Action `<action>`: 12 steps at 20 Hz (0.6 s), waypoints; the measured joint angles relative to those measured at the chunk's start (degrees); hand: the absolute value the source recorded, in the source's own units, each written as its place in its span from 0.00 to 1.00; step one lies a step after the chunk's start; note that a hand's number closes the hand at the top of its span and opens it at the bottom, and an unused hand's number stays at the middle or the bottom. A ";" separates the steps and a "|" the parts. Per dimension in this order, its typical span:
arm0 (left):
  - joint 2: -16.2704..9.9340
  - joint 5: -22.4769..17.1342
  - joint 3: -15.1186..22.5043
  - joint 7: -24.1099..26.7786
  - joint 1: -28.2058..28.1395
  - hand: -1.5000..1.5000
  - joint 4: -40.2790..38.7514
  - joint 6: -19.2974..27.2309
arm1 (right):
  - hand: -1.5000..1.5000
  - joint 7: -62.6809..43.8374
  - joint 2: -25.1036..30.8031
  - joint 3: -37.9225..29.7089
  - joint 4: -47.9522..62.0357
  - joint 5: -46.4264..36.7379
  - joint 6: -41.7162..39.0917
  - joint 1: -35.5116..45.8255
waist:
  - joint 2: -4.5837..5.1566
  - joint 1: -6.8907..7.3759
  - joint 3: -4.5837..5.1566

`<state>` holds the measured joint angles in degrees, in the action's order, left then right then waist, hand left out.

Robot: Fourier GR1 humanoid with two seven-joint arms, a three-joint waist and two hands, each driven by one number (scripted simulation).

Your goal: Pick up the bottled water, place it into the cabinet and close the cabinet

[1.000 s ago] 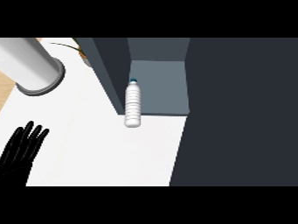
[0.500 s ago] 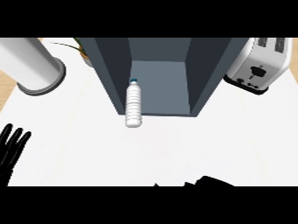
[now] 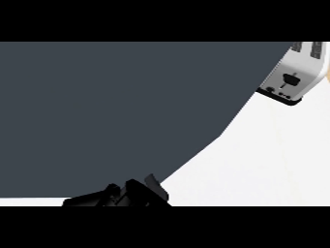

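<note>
A broad dark grey panel, the cabinet door (image 3: 103, 116), fills most of the head view and hides the cabinet's inside and the bottled water. At the panel's lower edge a black hand (image 3: 128, 193) shows only in part, right against the door; I take it for my right hand. Only a sliver of my left hand is in sight, at the lower left corner.
A white toaster (image 3: 294, 72) stands at the upper right on the white counter (image 3: 281, 155). A strip of wooden surface shows at the far right edge.
The dark door has swept across the view, covering the open cabinet, the bottle and the steel cylinder. The black hand at the bottom moved left. The left hand has nearly gone from view.
</note>
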<state>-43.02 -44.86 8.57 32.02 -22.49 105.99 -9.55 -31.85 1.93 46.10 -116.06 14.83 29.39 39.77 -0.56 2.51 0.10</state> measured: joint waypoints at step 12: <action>-1.30 -2.26 -5.29 -3.07 -2.70 0.00 3.84 -1.54 | 1.00 6.82 -1.67 -7.36 20.57 20.92 -6.57 15.80 | 0.83 0.10 -0.18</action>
<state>-44.33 -47.12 3.29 28.96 -25.19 109.83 -11.09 -25.03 0.26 38.75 -95.49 35.75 22.82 55.57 0.26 2.61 -0.07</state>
